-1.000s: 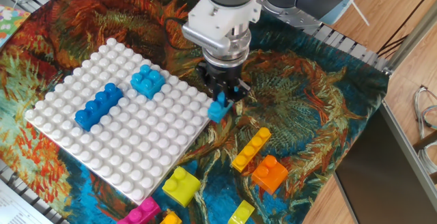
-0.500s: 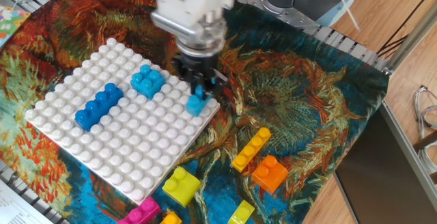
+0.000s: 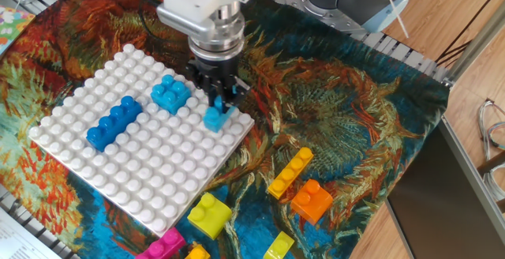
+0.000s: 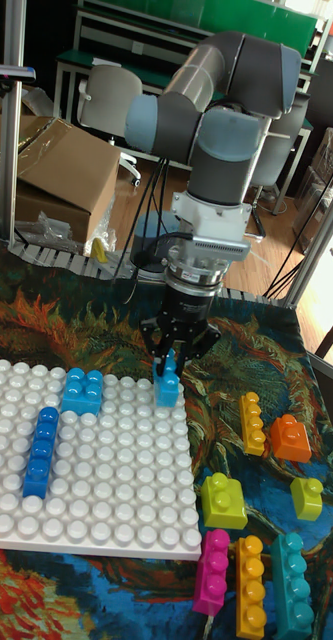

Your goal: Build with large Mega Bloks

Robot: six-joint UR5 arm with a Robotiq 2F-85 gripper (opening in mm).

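Observation:
My gripper (image 3: 215, 103) (image 4: 169, 362) is shut on a small light blue brick (image 3: 214, 119) (image 4: 167, 389), holding it over the right part of the white studded baseplate (image 3: 158, 172) (image 4: 106, 480). I cannot tell whether the brick touches the studs. Two bricks sit on the plate: a long dark blue brick (image 3: 114, 122) (image 4: 39, 450) and a light blue brick (image 3: 170, 93) (image 4: 83, 390) just left of the held one. Loose Mega Bloks lie on the cloth to the right: an orange-yellow long brick (image 3: 289, 172) (image 4: 251, 422) and an orange brick (image 3: 312, 200) (image 4: 289, 437).
Near the front edge lie a lime brick (image 3: 208, 214) (image 4: 223, 500), a pink brick (image 3: 162, 247) (image 4: 212, 570), a teal brick (image 4: 291, 572) and a small lime brick (image 4: 307, 497). A patterned cloth covers the table. A metal post (image 3: 473, 46) stands at the right.
The gripper has carried the small light blue brick leftward, from the cloth beside the baseplate to above the plate's right part, near the light blue brick there.

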